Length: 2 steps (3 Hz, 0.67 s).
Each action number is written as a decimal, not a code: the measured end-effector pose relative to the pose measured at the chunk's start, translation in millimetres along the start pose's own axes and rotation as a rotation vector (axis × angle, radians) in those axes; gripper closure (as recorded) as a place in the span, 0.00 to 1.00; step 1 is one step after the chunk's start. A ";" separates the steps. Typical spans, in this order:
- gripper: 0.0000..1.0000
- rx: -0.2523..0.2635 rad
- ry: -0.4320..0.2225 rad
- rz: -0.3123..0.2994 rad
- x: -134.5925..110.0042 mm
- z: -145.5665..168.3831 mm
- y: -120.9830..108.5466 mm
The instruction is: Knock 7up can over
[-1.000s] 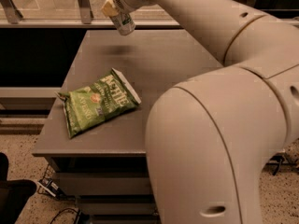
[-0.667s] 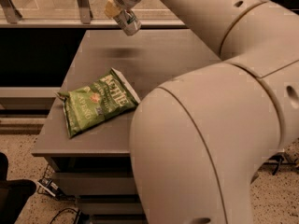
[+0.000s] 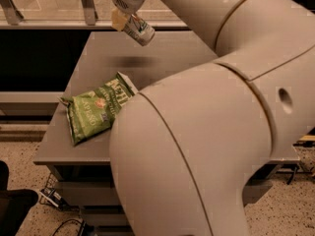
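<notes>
Found the 7up can (image 3: 140,30) clear of the grey tabletop (image 3: 93,53), hanging above its far end and casting a soft shadow (image 3: 135,61) straight beneath. Saw it slanted hard, lower end swung out to the right, where a second before had hung close to upright. Pinched at its upper end by the gripper (image 3: 126,20), with one pale pad (image 3: 118,19) pressed against its side and no sight of the opposite one. Kept roughly the same spot across that second; changed mainly in tilt. Read that as rolling the can toward its side while aloft, so judged the knock-over not done: nothing lying on the surface yet. Would probably call for lowering and letting go, or laying it flat. Noted the green chip bag (image 3: 98,107) flat near the front-left edge, well apart from the can and unmoved. Lost much of the tabletop's right side behind the robot's cream arm (image 3: 211,132), bulkier in view than before.
</notes>
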State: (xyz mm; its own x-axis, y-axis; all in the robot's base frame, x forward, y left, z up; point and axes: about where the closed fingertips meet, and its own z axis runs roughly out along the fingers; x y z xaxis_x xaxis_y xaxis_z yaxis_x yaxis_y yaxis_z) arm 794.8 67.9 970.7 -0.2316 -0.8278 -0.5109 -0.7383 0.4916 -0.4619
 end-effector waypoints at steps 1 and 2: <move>1.00 -0.070 0.085 -0.056 10.0 11.5 16.7; 1.00 -0.174 0.147 -0.100 20.0 31.2 34.1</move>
State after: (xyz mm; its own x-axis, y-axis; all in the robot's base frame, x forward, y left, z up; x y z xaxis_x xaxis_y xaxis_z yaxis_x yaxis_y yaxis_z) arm 784.8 76.5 922.1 -0.2317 -0.9069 -0.3520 -0.8574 0.3613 -0.3665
